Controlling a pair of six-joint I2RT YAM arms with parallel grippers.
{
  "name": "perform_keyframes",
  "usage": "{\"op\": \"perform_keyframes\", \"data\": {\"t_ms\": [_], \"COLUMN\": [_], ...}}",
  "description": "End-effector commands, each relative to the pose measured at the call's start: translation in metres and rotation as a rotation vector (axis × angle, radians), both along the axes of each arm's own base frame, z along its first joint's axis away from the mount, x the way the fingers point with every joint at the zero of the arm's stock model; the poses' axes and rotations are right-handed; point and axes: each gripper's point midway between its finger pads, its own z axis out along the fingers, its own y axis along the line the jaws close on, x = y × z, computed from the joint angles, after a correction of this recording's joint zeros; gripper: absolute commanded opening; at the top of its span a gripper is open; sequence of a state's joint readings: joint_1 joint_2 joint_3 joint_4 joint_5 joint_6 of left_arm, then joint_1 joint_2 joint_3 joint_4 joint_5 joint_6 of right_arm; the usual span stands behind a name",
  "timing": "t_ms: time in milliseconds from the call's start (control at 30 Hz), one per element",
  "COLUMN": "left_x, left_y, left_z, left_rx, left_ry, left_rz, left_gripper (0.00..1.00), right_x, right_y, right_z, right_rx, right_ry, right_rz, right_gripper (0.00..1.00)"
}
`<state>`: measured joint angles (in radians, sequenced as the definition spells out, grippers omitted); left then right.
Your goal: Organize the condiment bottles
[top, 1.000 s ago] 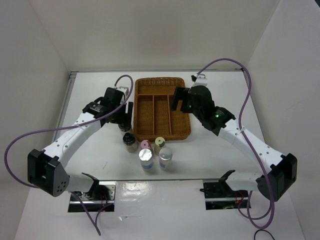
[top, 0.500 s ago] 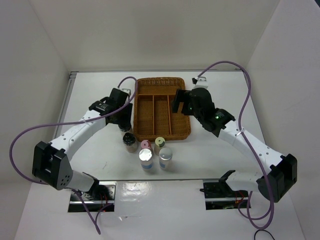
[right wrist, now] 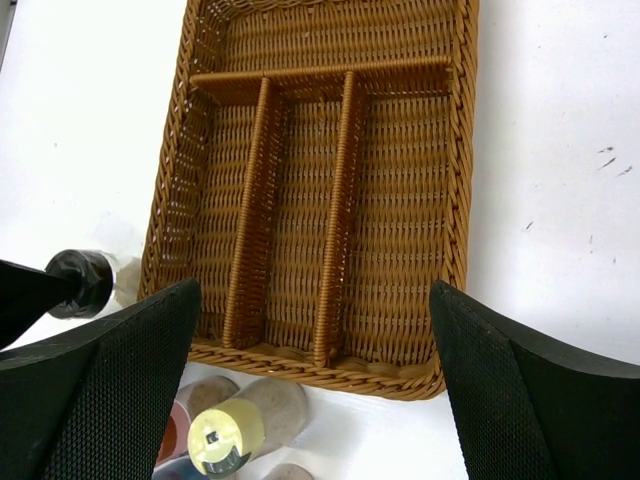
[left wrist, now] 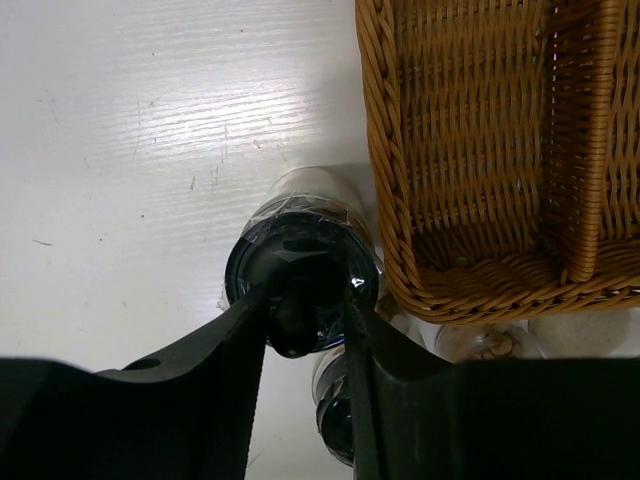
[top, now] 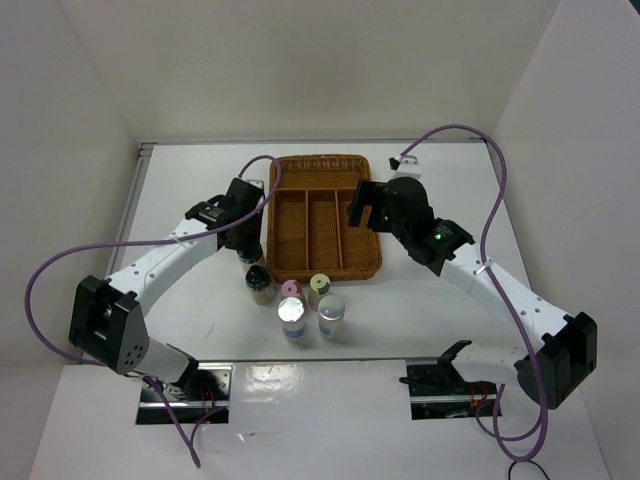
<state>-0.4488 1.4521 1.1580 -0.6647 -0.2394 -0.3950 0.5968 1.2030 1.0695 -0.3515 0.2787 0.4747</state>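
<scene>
A white table [top: 400,300] between plain white walls holds a brown wicker tray [top: 322,160]. The left gripper [left wrist: 308,312] is pinched narrow on the lid of a black-capped bottle [left wrist: 300,255], just outside the tray's near left corner. The right gripper [right wrist: 315,335] hangs over the tray, its fingers spread wide with nothing between them. In front of the tray stand a second black-capped bottle [top: 260,284], a pink-capped bottle [top: 291,290] and a yellow-capped bottle [top: 320,285]. Two silver-topped bottles [top: 292,318] are nearest the arm bases.
</scene>
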Motion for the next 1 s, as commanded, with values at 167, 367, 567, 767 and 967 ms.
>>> {"op": "perform_keyframes", "data": {"t_ms": [167,367,567,767,967], "left_x": [0.008,0.007,0.009,0.020,0.042], "left_y": [0.002,0.005,0.011,0.025,0.011], "left_z": [0.010,0.006,0.043,0.108,0.157], "left_rx": [0.009,0.025,0.018,0.044,0.000], "left_ry": [-0.043,-0.031,-0.112,-0.248,-0.341], "left_rz": [0.041,0.046,0.079,0.125,0.079], "left_gripper": [0.33,0.17,0.14,0.14,0.14], "right_x": [-0.001,-0.002,-0.003,-0.001,0.002], "right_y": [-0.001,0.000,0.006,0.010,0.011], "right_z": [0.008,0.008,0.001,-0.004,-0.013], "right_rx": [0.026,0.029,0.042,0.048,0.028], "right_ry": [-0.028,-0.026,-0.005,0.009,0.033], "right_rz": [0.002,0.010,0.034,0.039,0.030], "right_gripper": [0.99,0.99,0.99,0.99,0.99]}}
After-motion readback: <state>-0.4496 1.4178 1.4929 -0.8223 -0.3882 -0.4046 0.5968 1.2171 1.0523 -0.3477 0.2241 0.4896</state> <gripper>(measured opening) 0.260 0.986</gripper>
